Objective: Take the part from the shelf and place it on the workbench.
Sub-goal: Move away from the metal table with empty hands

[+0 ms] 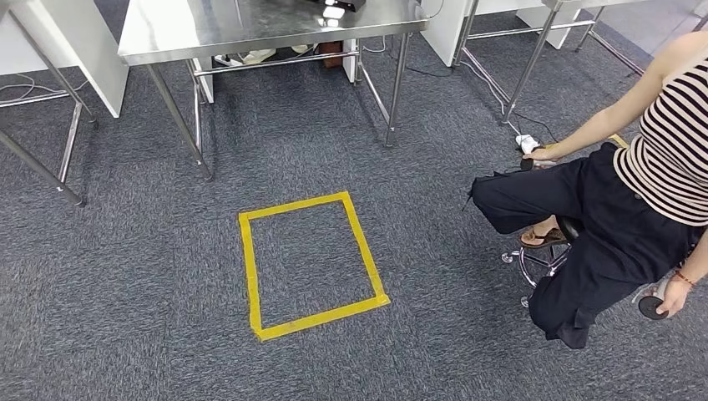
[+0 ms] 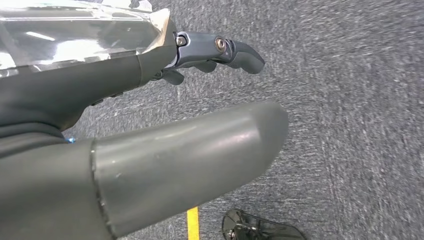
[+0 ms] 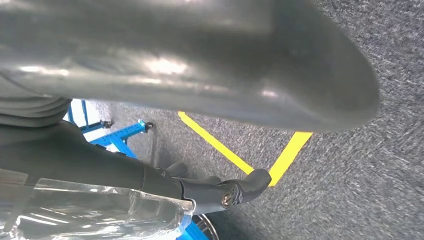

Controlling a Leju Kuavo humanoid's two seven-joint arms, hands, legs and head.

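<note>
A steel workbench (image 1: 250, 29) stands at the far side of the grey carpet in the head view. In the left wrist view my left hand (image 2: 165, 150) hangs over the carpet. Its thick thumb is apart from its dark fingers (image 2: 225, 50), and nothing lies between them. In the right wrist view my right hand (image 3: 210, 60) hangs the same way. Its fingers (image 3: 235, 192) are stretched out away from the thumb and hold nothing.
A yellow tape square (image 1: 309, 263) marks the floor ahead. A person (image 1: 618, 192) sits on a wheeled stool (image 1: 543, 259) to the right. More steel table legs (image 1: 518, 75) and white panels (image 1: 75, 50) line the far side. A blue frame (image 3: 120, 135) stands near my right hand.
</note>
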